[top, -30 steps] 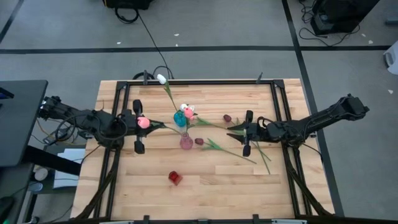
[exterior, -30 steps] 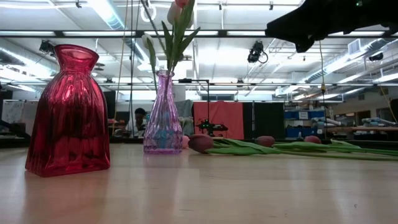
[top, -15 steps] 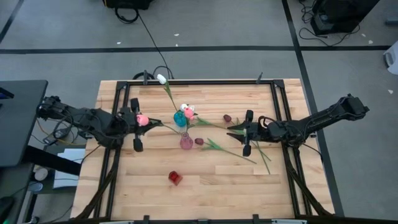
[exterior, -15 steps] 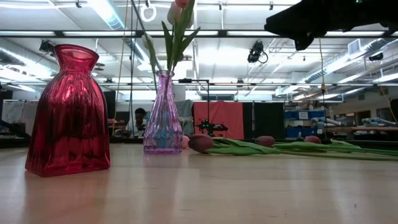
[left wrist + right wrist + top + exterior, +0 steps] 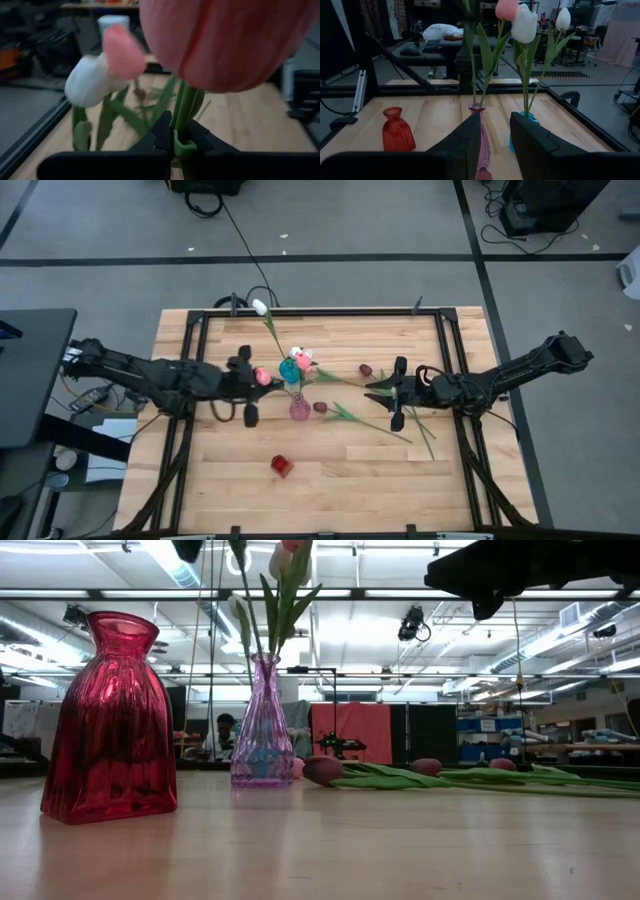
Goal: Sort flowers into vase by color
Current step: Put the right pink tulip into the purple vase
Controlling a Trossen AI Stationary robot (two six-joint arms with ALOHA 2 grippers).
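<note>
My left gripper (image 5: 274, 383) is over the table's middle, shut on a pink tulip whose head (image 5: 262, 376) fills the left wrist view (image 5: 225, 45). It is just left of the teal vase (image 5: 290, 369), which holds white tulips (image 5: 525, 22), and the purple vase (image 5: 299, 408), which holds a pink one (image 5: 506, 7). The red vase (image 5: 281, 465) stands nearer and holds nothing. Maroon tulips (image 5: 320, 407) (image 5: 366, 369) lie on their sides on the table. My right gripper (image 5: 370, 388) hovers open on their right side. My left gripper pinches the pink tulip's green stem (image 5: 178, 142) just below the head, between its two fingers. The fingers come level from the table's left, across the stem. The tulip is lifted clear, with its head on the wrist side and its stem running on toward the purple vase.
Long green stems and leaves (image 5: 375, 423) stretch across the table between the purple vase and my right arm. A black frame (image 5: 330, 311) rims the table. Bare wood (image 5: 350, 475) lies toward the near edge, around the red vase. Beyond the table stands a workshop room with a person (image 5: 226, 730).
My left arm has reached toward the table's right and carried the pink tulip with it, from near the left rail to just beside the teal and purple vases. Most of the travel falls in the last half second. My right arm has kept still.
</note>
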